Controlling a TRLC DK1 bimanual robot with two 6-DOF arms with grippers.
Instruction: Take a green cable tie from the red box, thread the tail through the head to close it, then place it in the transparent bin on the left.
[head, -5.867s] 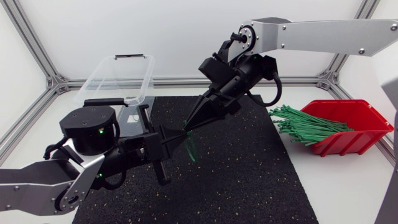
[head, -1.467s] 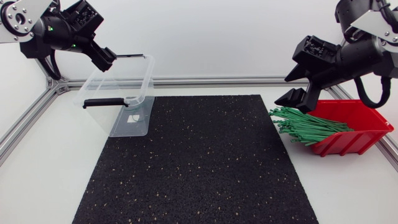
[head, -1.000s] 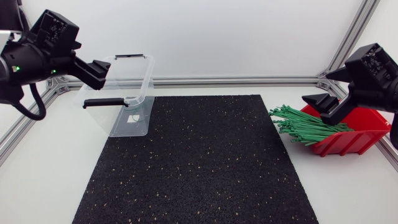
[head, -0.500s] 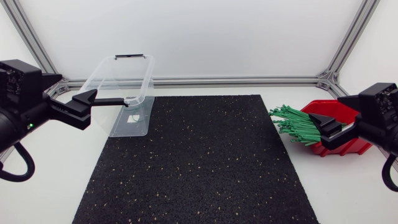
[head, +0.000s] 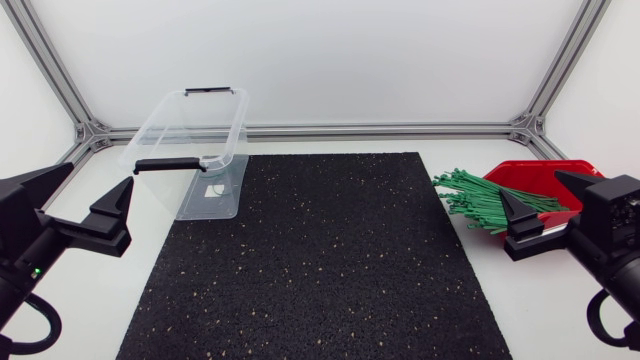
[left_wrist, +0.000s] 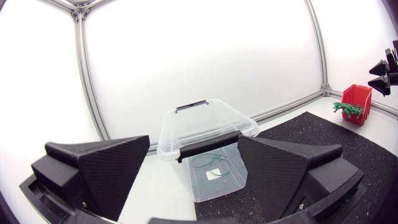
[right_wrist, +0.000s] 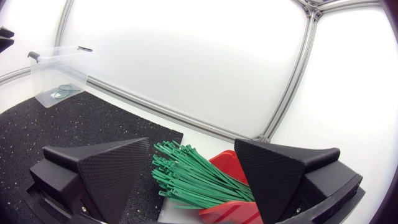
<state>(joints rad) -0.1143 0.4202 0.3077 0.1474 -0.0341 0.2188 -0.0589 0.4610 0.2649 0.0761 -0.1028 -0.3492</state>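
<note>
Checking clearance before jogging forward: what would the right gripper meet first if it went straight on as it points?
Probably the bundle of green plastic cable ties spilling from the red plastic box, straight ahead of the open fingers of the right gripper; depth is unclear.

I've got black speckled mat (head: 320, 260) lying flat mid-desk. White desk (head: 545, 310) shows bare strip either side of mat. Mat's far edge near aluminium rail (head: 380, 129) along desk's back, not touching.
</note>
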